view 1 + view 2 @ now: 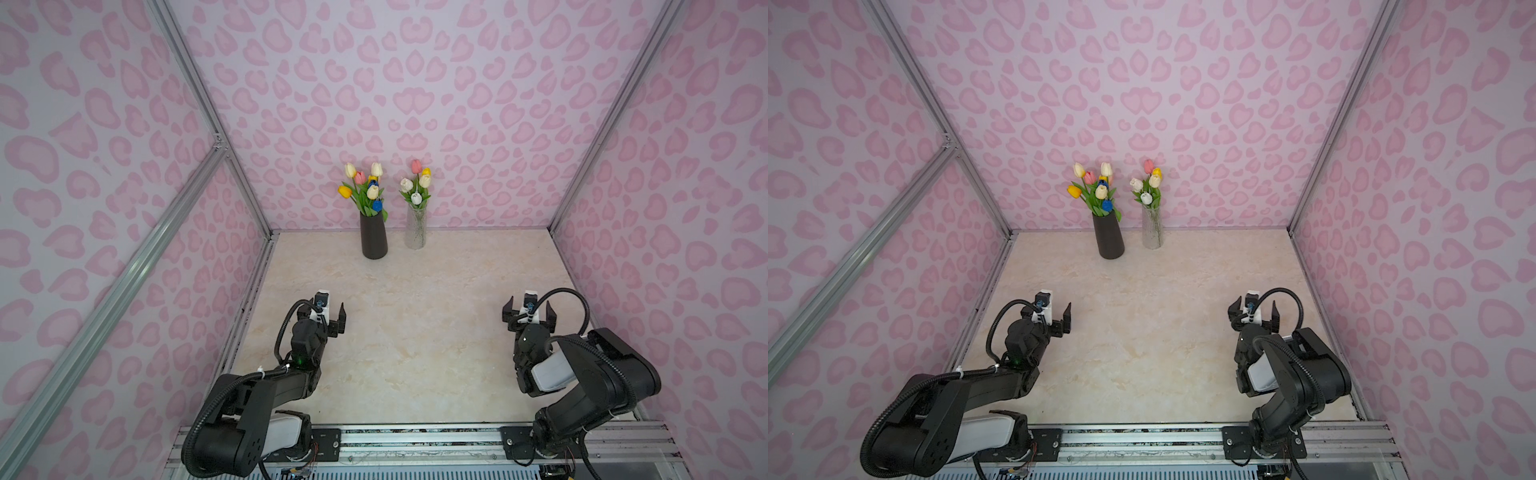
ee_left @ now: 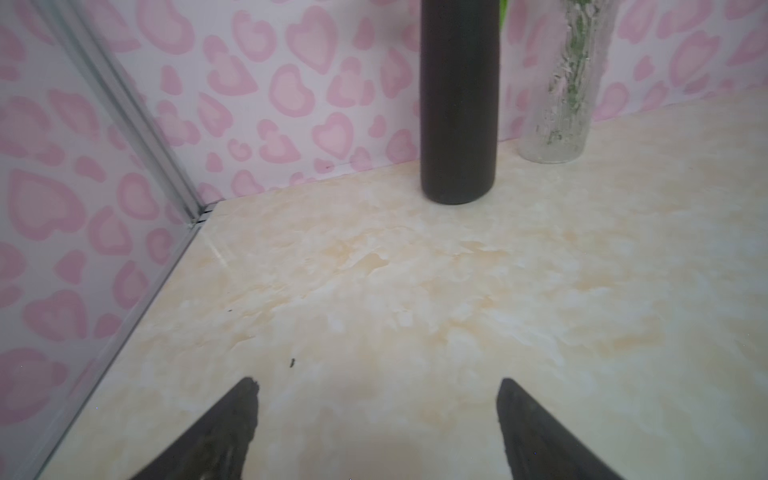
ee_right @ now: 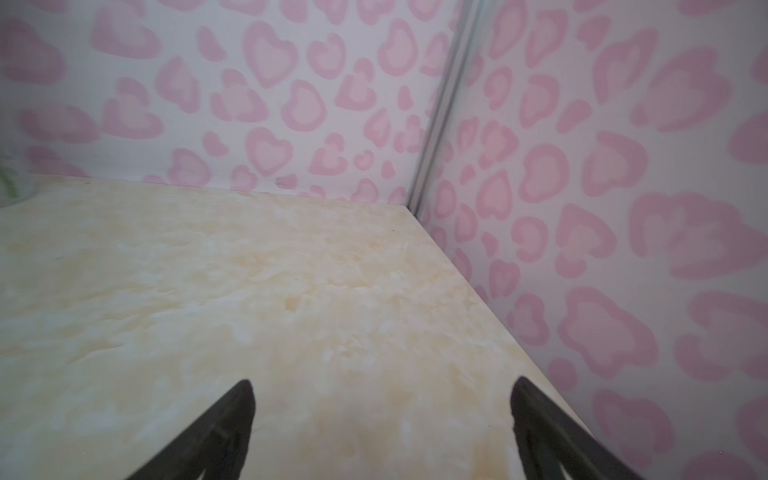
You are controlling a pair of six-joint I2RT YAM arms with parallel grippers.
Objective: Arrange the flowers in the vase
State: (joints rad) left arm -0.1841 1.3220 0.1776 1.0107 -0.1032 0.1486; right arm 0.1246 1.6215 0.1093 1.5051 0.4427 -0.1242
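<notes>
Jaws on both arms stand wide apart and grasp nothing. The left jaws, at the end of the left arm [image 1: 305, 336], and the right jaws, on the right arm [image 1: 534, 345], hang over the near part of the worktop [image 1: 415, 332]. They are well apart from each other, and both point toward the back wall [image 1: 415, 83]. Each wrist view shows two dark tips spread open, with only bare marbled worktop between them.

The flowers [image 1: 372, 191] are at the back of the worktop, close to the wall, split between two upright vases. A black vase [image 1: 374, 239] holds the bigger share (cream, yellow, pink and blue heads, fanning out above green leaves). Just beside it on the right, not touching, a glass vase [image 1: 416, 232] holds a second bunch [image 1: 417, 185] of white, cream, pink and yellow heads, with the stems showing through the glass. The black vase sits slightly nearer the arms.

The left wrist view has the black vase [image 2: 459, 104] and the glass vase [image 2: 565, 83] well ahead of the left jaws, with the flower heads cut off by the frame. The right wrist view catches only a blurred sliver of the glass vase [image 3: 10, 183] at its edge.
</notes>
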